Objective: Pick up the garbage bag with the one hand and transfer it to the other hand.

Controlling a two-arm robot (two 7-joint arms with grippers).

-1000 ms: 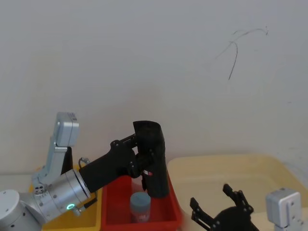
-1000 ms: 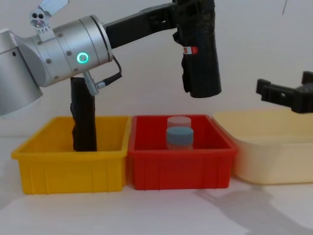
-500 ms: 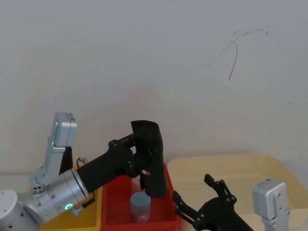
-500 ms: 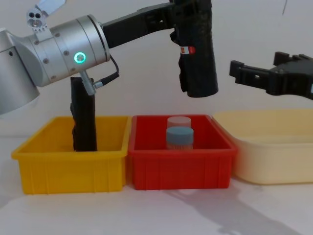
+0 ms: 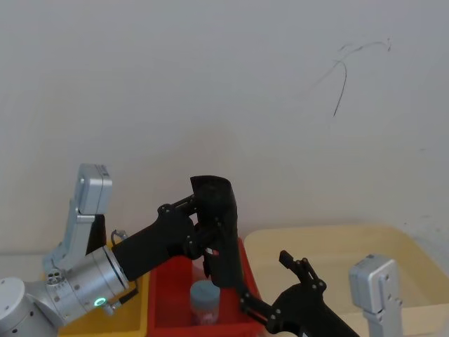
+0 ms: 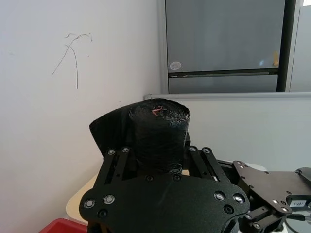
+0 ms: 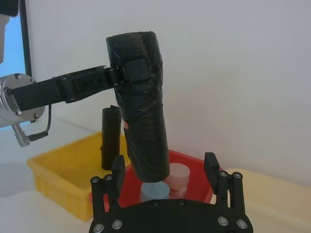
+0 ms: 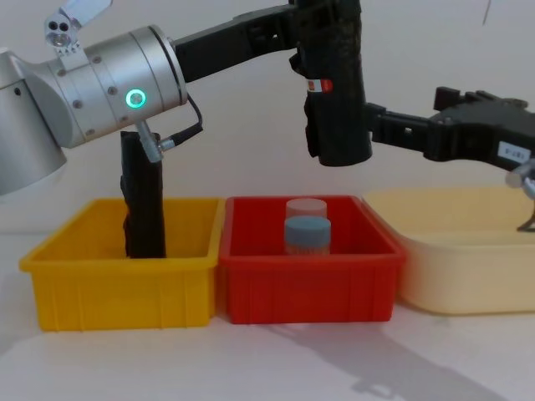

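Note:
The garbage bag [image 8: 338, 100] is a black roll with a small red-and-white label. It hangs nearly upright above the red bin [image 8: 309, 288]. My left gripper [image 8: 324, 29], on the arm with the green ring light, is shut on the bag's upper part [image 7: 136, 70] [image 6: 158, 131]. My right gripper [image 7: 164, 167] is open, and the bag's lower end [image 7: 148, 155] sits just ahead of its two fingers without visible contact. In the chest view the right gripper [image 8: 380, 125] comes in from the right at the height of the bag's lower half. In the head view the right gripper [image 5: 263, 281] lies beside the bag [image 5: 217, 232].
A yellow bin [image 8: 117, 284] on the left holds a second black roll [image 8: 142, 200] standing upright. The red bin holds two small lidded containers [image 8: 308, 234]. A cream tub [image 8: 468, 267] stands on the right, below the right arm. A white wall is close behind.
My right gripper has moved left from over the cream tub to the bag, and its open fingers now reach toward the bag's lower end. The left gripper and the bag have barely moved.

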